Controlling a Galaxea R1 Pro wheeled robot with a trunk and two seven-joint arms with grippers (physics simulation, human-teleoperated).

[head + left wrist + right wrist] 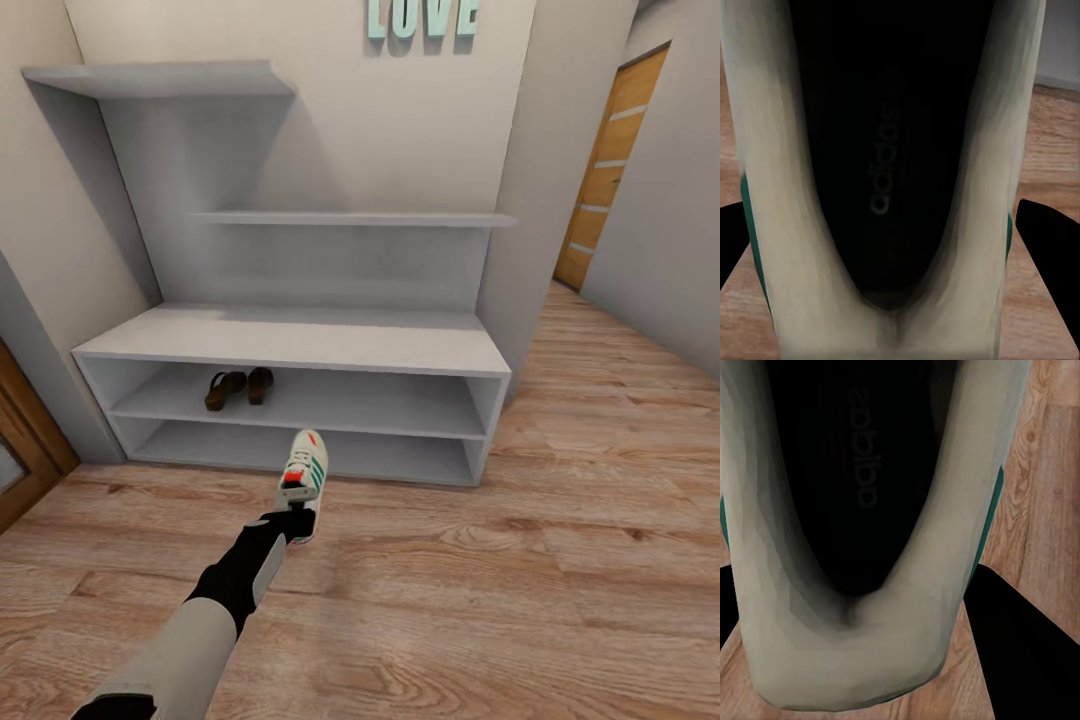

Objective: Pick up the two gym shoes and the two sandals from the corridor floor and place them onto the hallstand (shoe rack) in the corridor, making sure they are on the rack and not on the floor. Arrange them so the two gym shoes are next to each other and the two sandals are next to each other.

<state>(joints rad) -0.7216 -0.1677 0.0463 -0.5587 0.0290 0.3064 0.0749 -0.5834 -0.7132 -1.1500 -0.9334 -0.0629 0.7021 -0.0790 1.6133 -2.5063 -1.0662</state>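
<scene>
Sandals (238, 388) are done: both sit side by side on the upper open shelf of the hallstand (300, 338), toward its left end, off the floor (560, 560).

Step in hand is the gym shoes. In the head view the left gripper (287, 522) holds one gym shoe (304, 474) by the heel, toe pointing at the hallstand, in front of the lower shelf opening. Cannot tell whether it is clear of the floor. The left wrist view looks straight into the shoe opening, with the dark gripper fingers (1048, 234) on either side of the heel: clamped on it.

The right wrist view gives the same picture of the second gym shoe (862, 675): black insole, cream heel, dark fingers (1020, 652) flanking it over wood planks. Judged grasping that one too, though contact on both sides isn't fully visible.

So roughly half done, with both sneakers apparently in hand and none placed.

Next move, as a judgement: carry the left shoe forward and set it on the bench top or on the shelf right of the sandals, where there is plenty of bare space. Then put the right shoe directly beside it. Need to keep the sole level on release, and leave room beside the first shoe so the pair ends up adjacent and not mixed into the sandals.
</scene>
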